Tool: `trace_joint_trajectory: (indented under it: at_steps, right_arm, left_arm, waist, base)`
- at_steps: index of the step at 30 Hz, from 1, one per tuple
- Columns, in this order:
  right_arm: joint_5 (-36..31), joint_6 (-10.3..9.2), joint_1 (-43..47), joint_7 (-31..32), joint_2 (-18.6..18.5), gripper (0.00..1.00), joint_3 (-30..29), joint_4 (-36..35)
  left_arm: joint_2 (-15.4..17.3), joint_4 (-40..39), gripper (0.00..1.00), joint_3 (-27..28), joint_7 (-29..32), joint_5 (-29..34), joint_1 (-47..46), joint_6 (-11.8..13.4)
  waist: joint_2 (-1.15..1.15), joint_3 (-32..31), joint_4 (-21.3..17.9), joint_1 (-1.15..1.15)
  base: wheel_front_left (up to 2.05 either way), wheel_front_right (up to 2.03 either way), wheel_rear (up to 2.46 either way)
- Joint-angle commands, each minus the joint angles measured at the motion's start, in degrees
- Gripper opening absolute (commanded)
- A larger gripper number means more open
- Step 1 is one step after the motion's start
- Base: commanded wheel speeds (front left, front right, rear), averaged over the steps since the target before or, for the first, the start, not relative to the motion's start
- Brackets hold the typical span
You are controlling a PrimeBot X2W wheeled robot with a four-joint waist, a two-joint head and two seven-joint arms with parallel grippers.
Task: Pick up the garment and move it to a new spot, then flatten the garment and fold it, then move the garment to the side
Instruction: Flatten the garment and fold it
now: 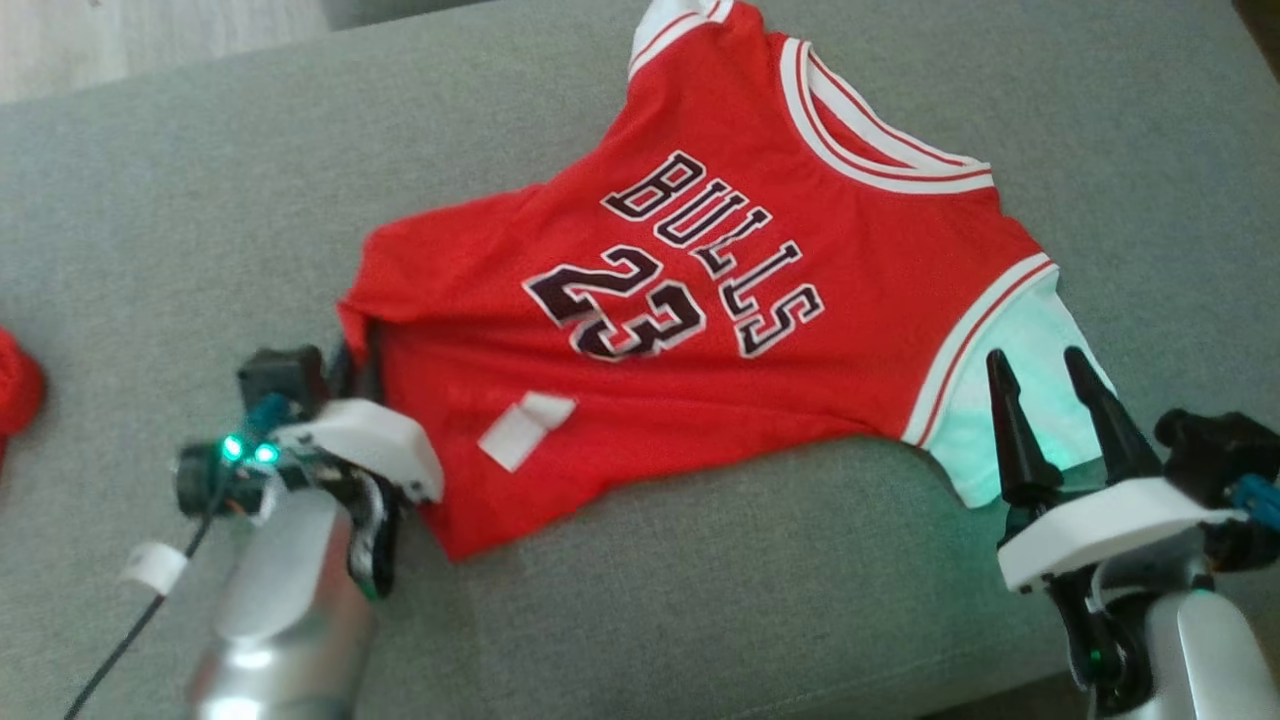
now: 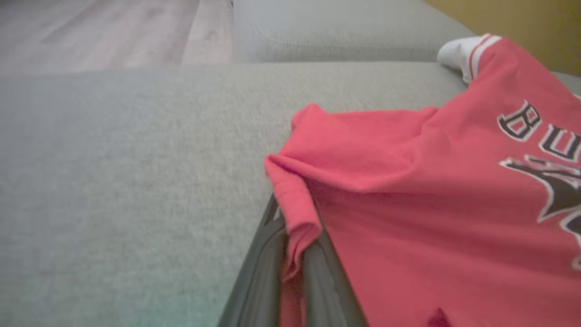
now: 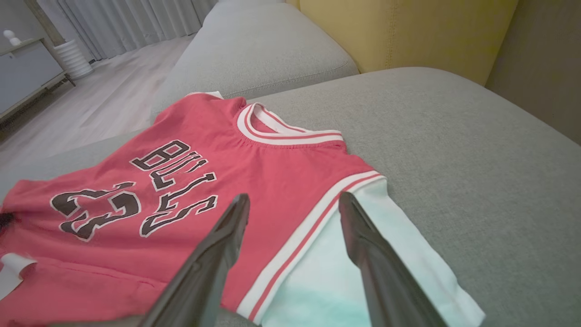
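- The red Bulls jersey tee [image 1: 700, 330] is lying front-up and mostly spread out on the grey sofa cushion [image 1: 700, 580], its ribbed neckline [image 1: 870, 140] pointing to the far side and its hem toward the robot's left
- The left claw [image 2: 292, 236] is clenching on the hem corner [image 2: 290, 181]; in the left wrist view a rolled fold of red cloth is sitting pinched between the two dark fingers
- The right claw [image 1: 1035, 360] is hanging released, jaws wide, just above the white sleeve [image 1: 1050, 320] and not touching it as far as the pictures are showing
- The fabric is looking like thin, soft knit: light and limp, so it is likely going to sag and bunch wherever it is not being held, and one corner grip alone is probably going to drag it into a twist
- The cushion's woven cover is looking grippy, so sliding the tee is likely to be wrinkling it; lifting is seeming safer
- A good second hold is appearing to be the striped armhole seam [image 1: 985, 320] or the sleeve edge, where the layers are thicker, taken opposite the left claw's corner so the cloth is stretching flat between both
- A white tag [image 1: 525, 428] is lying loose on the lower front and is best left alone
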Motion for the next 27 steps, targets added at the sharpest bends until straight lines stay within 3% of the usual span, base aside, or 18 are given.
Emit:
trace_joint_trajectory:
  at_steps: [1, 6, 11, 12, 13, 23, 27]
  right_arm:
    - [0.5, -0.04, -2.5, -0.8, -0.5, 1.00, 1.4, -2.0]
    - [0.8, -0.04, -3.2, -1.5, -0.5, 1.00, 1.6, -1.9]
    - [1.0, -0.04, -3.8, -1.5, -0.5, 1.00, 1.8, -1.3]
    - [1.1, -0.04, -3.9, -1.5, -0.5, 1.00, 1.9, -1.2]
    - [1.2, -0.04, -3.9, -1.4, -0.5, 1.00, 1.9, -1.1]
    - [1.2, -0.04, -3.5, -0.9, -0.5, 1.00, 1.3, -0.7]
    - [1.4, -0.04, -2.8, -0.6, -0.5, 1.00, 1.2, -1.1]
  left_arm:
    - [2.3, -1.6, 0.00, 2.4, -1.9, 0.6, -4.0, 0.9]
    - [4.5, -2.4, 0.00, 3.1, -7.7, 1.9, -10.7, 2.2]
    - [5.0, -0.7, 0.00, 3.6, -9.4, 1.9, -15.4, 2.4]
    - [5.0, 0.1, 0.74, 3.3, -9.5, 2.0, -15.6, 2.3]
    - [4.8, 0.9, 1.00, 3.3, -9.7, 1.8, -15.5, 2.1]
    - [2.1, 5.7, 1.00, 3.7, -11.0, -0.9, -9.7, 1.4]
    - [1.1, 3.9, 1.00, 1.5, -11.2, -0.3, -7.9, -0.2]
  waist:
    - [0.00, 0.7, -0.5, -0.01]
    - [0.00, 2.1, -1.4, -0.01]
    - [0.00, 2.8, -1.9, -0.01]
    - [0.00, 2.8, -2.0, -0.01]
    - [0.00, 2.8, -2.0, -0.01]
    - [0.00, -0.1, 0.5, -0.01]
    - [0.00, -0.9, 1.5, -0.01]
  base:
    - [0.00, 0.00, 0.00]
    - [0.00, 0.00, 0.00]
    - [0.00, 0.00, 0.00]
    - [0.00, 0.00, 0.00]
    - [0.00, 0.00, 0.00]
    - [0.00, 0.00, 0.00]
    - [0.00, 0.00, 0.00]
